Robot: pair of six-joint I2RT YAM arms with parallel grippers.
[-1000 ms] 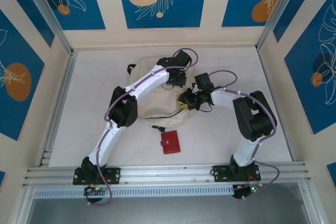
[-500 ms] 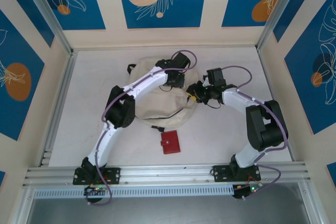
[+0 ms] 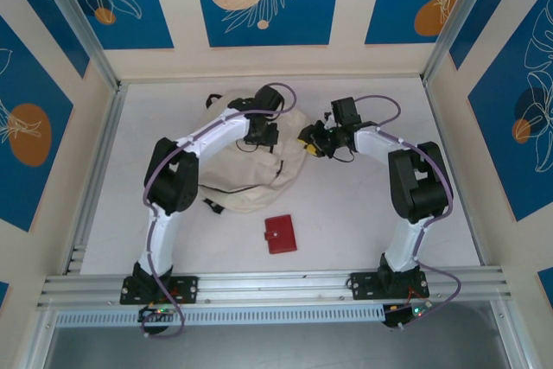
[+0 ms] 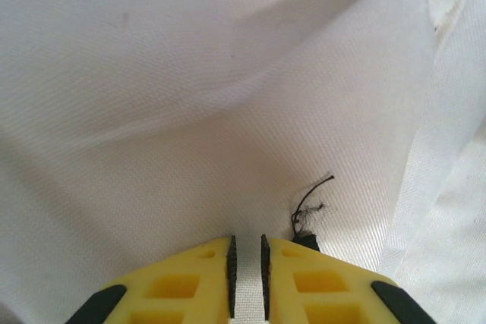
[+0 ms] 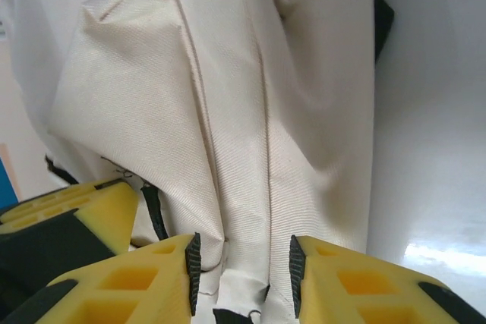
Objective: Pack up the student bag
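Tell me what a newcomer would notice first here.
The cream student bag lies crumpled on the far middle of the table. The left gripper pinches its cloth. The right gripper has a fold between its fingers at the bag's right corner. A red wallet lies apart from it, toward the near edge.

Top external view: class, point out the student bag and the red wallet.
student bag (image 3: 255, 196), top external view, on bare cream fabric near its front edge.
red wallet (image 3: 279, 234), top external view, on the middle of its cover.
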